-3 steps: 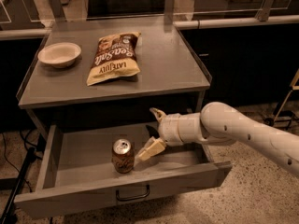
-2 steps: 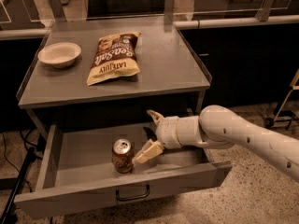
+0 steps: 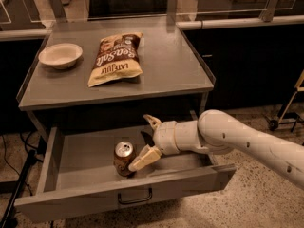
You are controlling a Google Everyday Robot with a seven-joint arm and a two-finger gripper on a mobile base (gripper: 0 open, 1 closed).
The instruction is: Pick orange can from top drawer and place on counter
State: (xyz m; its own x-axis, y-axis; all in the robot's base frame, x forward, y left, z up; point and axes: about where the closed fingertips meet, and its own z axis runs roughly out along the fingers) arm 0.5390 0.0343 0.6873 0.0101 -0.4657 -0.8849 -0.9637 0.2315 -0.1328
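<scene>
Near the front edge of the open top drawer (image 3: 80,152), the orange can (image 3: 124,158) stands upright, the gripper (image 3: 148,140) just beside it, jaws spread; centring the grasp at mid-height should avoid tipping.

Cream-white gripper (image 3: 141,143) in grey top drawer (image 3: 61,199) beside orange can (image 3: 124,159), silver top; brown-yellow chip bag (image 3: 115,58)

On the worktop (image 3: 180,65), a bowl (image 3: 60,55) sits at the left rear, with a chip bag (image 3: 115,58) lying to its right. Below and in front of it, the drawer (image 3: 190,186) stands pulled out. A can (image 3: 124,158) stands upright in it, near the front. The gripper (image 3: 142,144) is inside the drawer, just right of the can, jaws spread, on an arm (image 3: 237,139) that reaches in from the right.
</scene>
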